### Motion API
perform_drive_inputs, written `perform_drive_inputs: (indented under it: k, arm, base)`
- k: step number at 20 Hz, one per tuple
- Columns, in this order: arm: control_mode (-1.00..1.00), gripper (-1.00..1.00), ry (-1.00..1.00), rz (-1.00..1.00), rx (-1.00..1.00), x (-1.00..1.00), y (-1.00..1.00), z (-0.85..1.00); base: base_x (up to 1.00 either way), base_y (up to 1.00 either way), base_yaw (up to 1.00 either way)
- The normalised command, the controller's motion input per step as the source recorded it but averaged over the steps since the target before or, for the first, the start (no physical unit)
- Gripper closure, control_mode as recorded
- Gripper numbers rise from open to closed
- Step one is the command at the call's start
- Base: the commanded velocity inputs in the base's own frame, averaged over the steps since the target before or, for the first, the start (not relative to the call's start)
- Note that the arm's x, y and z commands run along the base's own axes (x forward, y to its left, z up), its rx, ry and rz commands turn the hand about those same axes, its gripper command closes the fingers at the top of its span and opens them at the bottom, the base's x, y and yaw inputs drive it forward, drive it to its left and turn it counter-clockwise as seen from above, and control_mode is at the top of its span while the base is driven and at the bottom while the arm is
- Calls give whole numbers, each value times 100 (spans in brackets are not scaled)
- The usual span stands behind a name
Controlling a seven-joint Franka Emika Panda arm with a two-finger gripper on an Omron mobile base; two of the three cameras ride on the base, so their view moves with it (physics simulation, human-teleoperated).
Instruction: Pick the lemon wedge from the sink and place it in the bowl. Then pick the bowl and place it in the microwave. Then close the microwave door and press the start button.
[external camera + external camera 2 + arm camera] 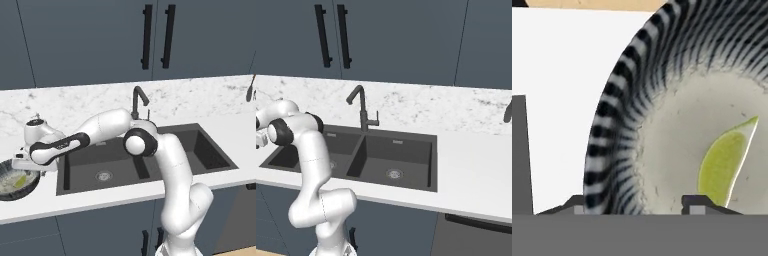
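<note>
1. Widest thing on show: the white marble-veined counter (220, 130), running left to right under dark blue-grey cabinets, with the dark grey double-basin sink (115, 167) sunk into its middle and both basins bare of fruit.
2. The white jointed arm (170, 165) rises from the near right and reaches far out to the left, past the sink's left edge, hand low over the counter.
3. There, on the counter just left of the sink, sits the wide round bowl with a dark streaked rim and pale speckled inside (12, 182).
4. The two-finger gripper (637, 206) is right down at the bowl's rim; in the hand view one dark tip sits outside the striped wall, the other inside. The jaws look partly apart, straddling that wall, and whether they have pinched it yet I cannot tell.
5. Smallest player: the yellow-green lemon wedge (724, 162) lies on the bowl's pale floor, just beside the inner fingertip (697, 204), free of the gripper.
6. My read: first step done, bowl pickup under way. A stiff, smooth, probably glazed bowl, so slippery and likely weighty; the rim wall is the only hold. Keep it level, or the light wedge slides.
</note>
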Motion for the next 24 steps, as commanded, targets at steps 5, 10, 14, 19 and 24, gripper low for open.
perform_drive_inputs:
  k: [5,10,14,19,24]
  arm:
    - [-100,100,1,0,4,-6,-15,-20]
    - [-100,100,-4,0,5,-30,-70,15]
    - [-100,100,-16,0,2,-43,-84,82]
    - [-100,100,-12,0,0,-55,-95,81]
    - [-100,100,-1,0,0,-38,-88,78]
  base:
    - [0,0,0]
    - [0,0,0]
    - [0,0,0]
    - [0,0,0]
    - [0,0,0]
